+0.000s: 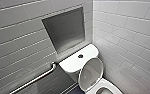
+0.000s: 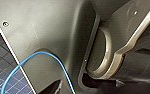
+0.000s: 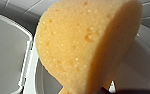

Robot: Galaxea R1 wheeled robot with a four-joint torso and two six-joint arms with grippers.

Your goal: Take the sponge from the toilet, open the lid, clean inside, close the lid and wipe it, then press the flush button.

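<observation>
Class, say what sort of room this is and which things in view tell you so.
A toilet room, probably an accessible one: a white toilet with its lid raised, a metal grab bar beside it, and tiled walls.

The sponge (image 3: 86,45) is porous, pitted foam. The toilet (image 1: 74,63) and lid (image 1: 91,72) look glossy and smooth; the rail (image 1: 38,77) at eight o'clock is polished metal.

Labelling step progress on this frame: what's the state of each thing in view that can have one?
glossy white oval hinged lid: raised, leaning back against the white cistern.
white ceramic toilet bowl: uncovered.
small round dark flush button: nothing touching it; pressed or not, cannot tell.
orange-yellow porous sponge: lifted, in the air, resting on no surface.
</observation>
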